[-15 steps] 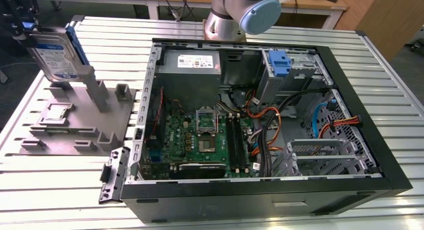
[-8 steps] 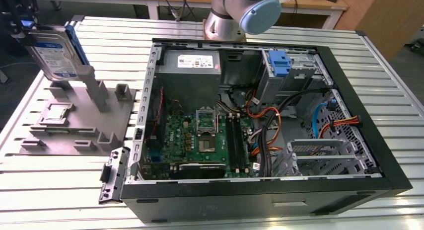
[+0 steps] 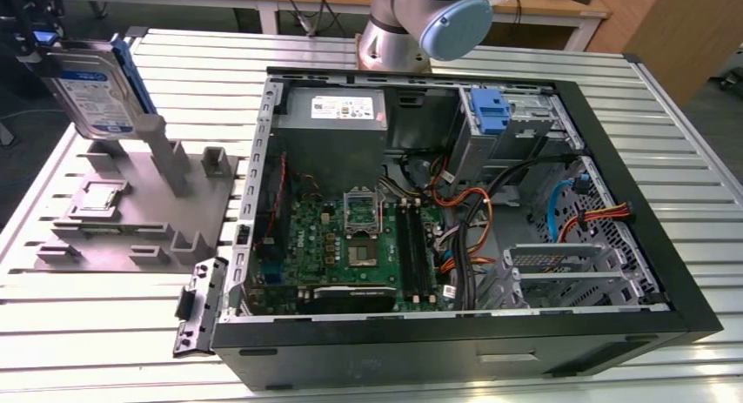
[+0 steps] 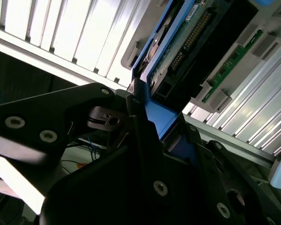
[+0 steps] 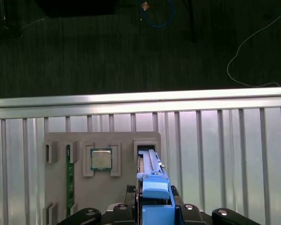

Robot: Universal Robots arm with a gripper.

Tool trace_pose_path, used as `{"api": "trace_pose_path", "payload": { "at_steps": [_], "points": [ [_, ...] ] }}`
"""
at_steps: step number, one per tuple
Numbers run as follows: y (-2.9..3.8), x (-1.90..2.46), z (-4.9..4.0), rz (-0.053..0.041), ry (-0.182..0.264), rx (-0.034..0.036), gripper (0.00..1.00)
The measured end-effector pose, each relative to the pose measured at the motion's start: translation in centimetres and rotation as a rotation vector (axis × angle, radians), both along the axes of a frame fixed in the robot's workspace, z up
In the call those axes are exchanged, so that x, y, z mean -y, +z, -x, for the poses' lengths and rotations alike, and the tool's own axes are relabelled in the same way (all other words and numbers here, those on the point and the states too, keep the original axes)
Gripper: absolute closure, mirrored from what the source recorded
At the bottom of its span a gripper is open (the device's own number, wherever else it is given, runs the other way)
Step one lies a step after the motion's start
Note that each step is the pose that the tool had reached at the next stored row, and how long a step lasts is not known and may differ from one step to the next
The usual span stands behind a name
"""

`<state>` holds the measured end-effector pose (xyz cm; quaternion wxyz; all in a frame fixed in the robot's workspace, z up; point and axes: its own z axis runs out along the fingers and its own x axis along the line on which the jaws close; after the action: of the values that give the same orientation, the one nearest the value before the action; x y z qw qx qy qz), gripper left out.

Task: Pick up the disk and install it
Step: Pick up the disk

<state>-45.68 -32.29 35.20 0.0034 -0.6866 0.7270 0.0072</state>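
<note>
The disk (image 3: 96, 88), a silver-grey drive with a white-and-blue label in a blue bracket, stands on edge at the exterior view's far left. It is at the top of the tall post of a grey fixture (image 3: 130, 213). My gripper (image 3: 44, 48) holds it from the upper end. In the second wrist view the black fingers (image 4: 139, 123) clamp the blue bracket, and the disk's (image 4: 180, 40) green circuit board runs away from my gripper (image 4: 152, 129). In the first wrist view the disk (image 5: 152, 174) shows end-on, between my gripper (image 5: 154, 210) and a fixture slot (image 5: 145, 151). I cannot tell whether its lower edge still sits in that slot.
An open computer case (image 3: 656, 255) takes up the middle and the exterior view's right, holding a grey power-supply box (image 3: 337, 116), an upright blue carrier (image 3: 493, 111) and loose cables. The arm's base (image 3: 418, 24) stands behind it. The fixture (image 5: 110, 194) also holds a processor (image 5: 101, 159) and a green memory stick (image 5: 69, 180).
</note>
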Motion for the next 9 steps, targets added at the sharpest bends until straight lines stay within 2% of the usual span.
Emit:
{"api": "trace_pose_path", "payload": {
  "at_steps": [9],
  "points": [
    [0.74,0.00,0.00,0.0000,0.000,0.0000,0.64]
  ]
}}
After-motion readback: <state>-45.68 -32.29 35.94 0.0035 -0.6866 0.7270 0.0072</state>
